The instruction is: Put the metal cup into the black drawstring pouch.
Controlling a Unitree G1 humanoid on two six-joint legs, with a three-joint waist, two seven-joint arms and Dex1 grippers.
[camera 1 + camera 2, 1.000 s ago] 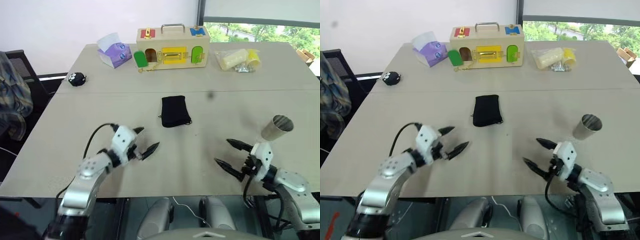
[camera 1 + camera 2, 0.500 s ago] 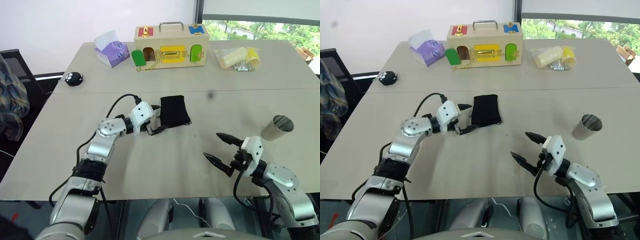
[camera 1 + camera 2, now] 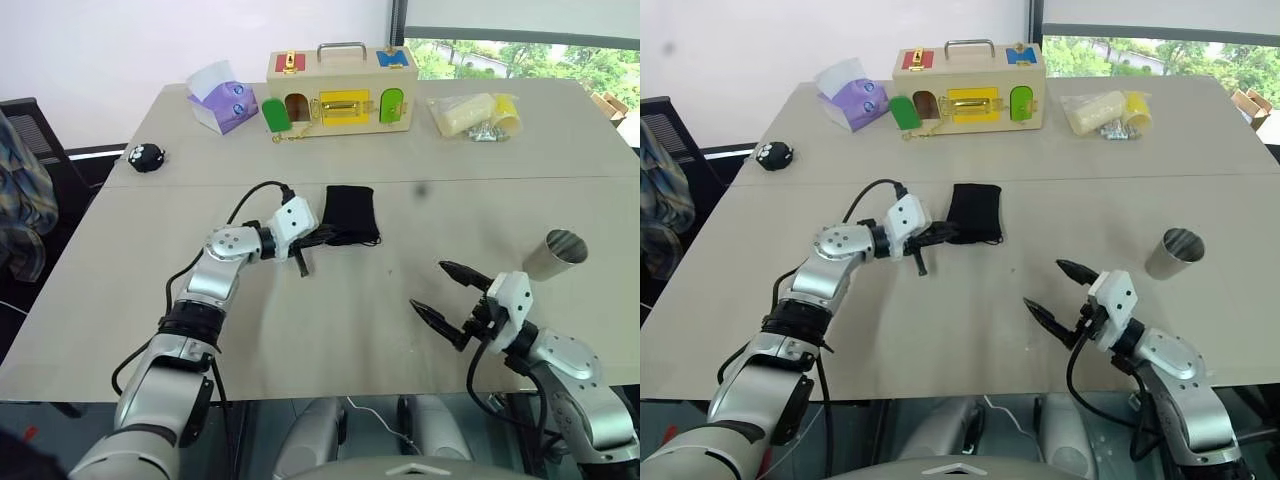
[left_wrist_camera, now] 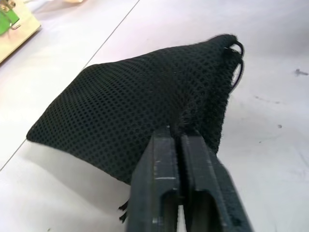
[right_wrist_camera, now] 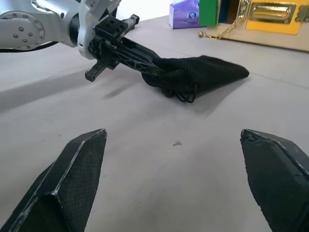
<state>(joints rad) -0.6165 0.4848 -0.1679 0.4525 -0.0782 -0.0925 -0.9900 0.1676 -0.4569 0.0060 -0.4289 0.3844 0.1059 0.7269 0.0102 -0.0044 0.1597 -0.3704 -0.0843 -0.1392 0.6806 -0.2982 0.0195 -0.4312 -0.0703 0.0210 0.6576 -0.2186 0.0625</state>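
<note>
left gripper (image 3: 318,238) has reached forward and pinched the black drawstring pouch (image 3: 350,214).

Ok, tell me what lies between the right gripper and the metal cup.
Bare tabletop only: in the left eye view nothing lies between the open right gripper and the metal cup.

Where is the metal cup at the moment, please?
The metal cup stands on the table's right side, just beyond the open right claw, apart from it.
</note>
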